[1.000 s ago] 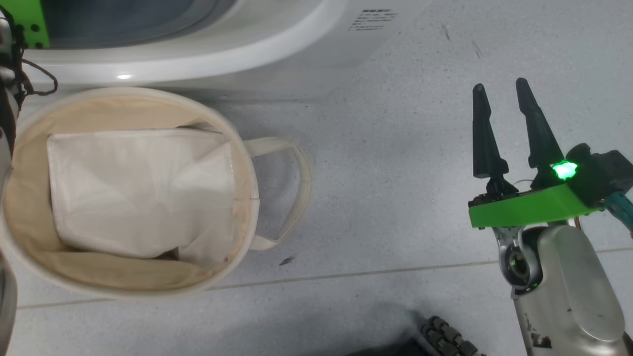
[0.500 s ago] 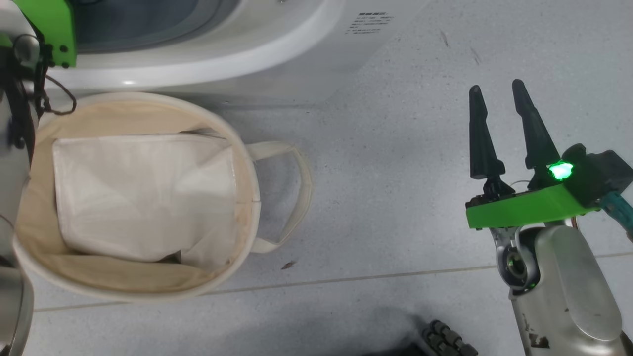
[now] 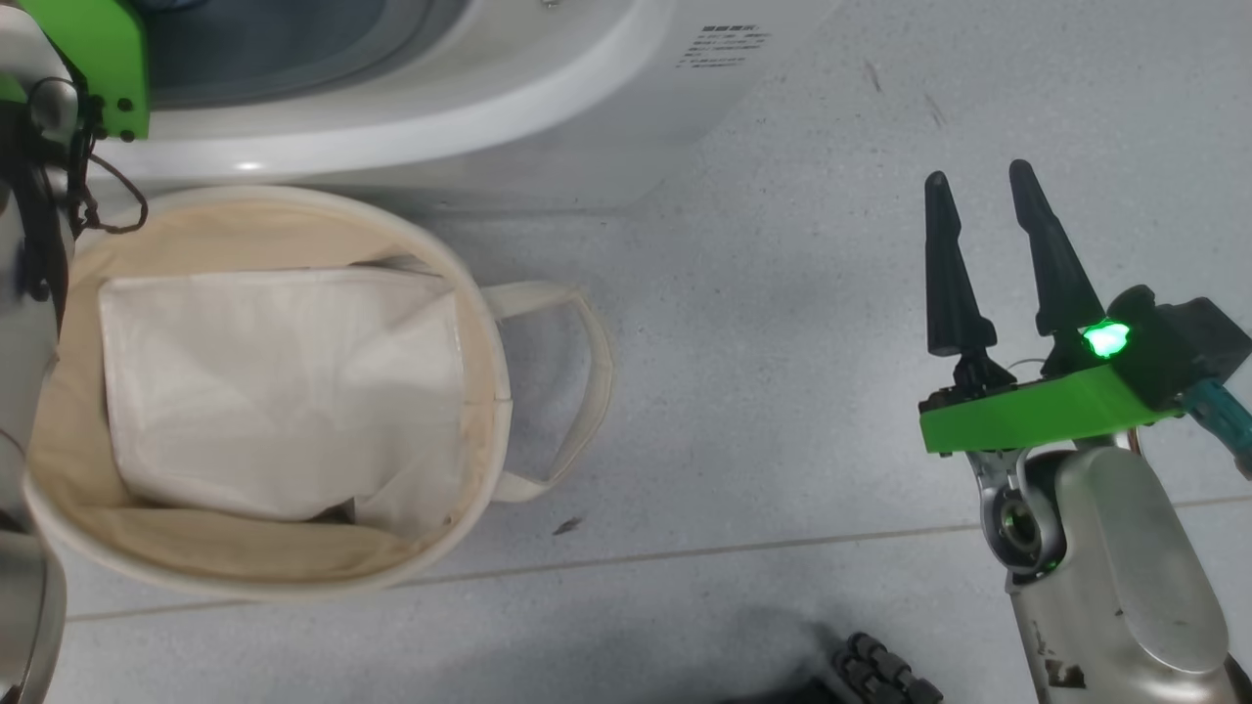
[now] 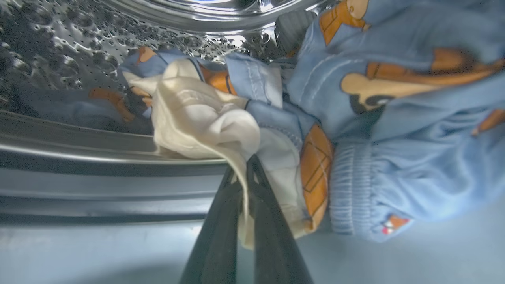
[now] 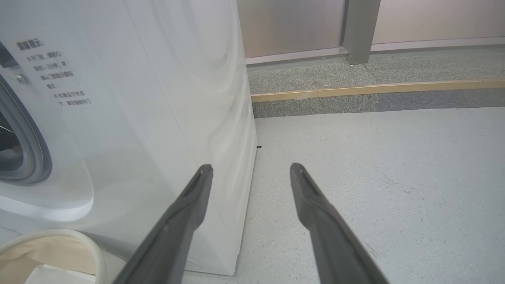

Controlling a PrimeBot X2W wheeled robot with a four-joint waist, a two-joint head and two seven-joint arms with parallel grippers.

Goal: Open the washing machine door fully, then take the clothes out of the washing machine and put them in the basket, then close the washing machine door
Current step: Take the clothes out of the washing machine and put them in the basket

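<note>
Now, at the far left, the left gripper [image 4: 246, 167] reaches into the perforated steel drum [image 4: 79, 47] of the big white front-loading washing machine [image 3: 489, 108]. Its two dark fingers are pressed together on a pale cream fold [image 4: 197, 118] near the drum's mouth. That fold looks like the inner side of the soft blue garment printed with orange and brown cartoon figures [image 4: 394, 118], though I cannot be sure the two are one piece. The blue garment lies bunched inside the drum, none of it out of the machine yet.

The bite is thin, on an edge of cloth only. The pull should probably be slow and straight back through the porthole, lifting a little so the bulk clears the lip rather than dragging over it. If the fold slips free, a deeper grab on the blue bulk would likely serve better.

Just before the machine's front stands the round cream canvas basket [image 3: 504, 391] with loop handles, a plain white sheet [image 3: 274, 391] lying in it. The cloth should be carried well over the rim before it is let go.

Far right, the right gripper [image 3: 978, 176] hovers above the speckled grey floor [image 3: 782, 342], fingers spread wide and holding nothing, well apart from the basket.
</note>
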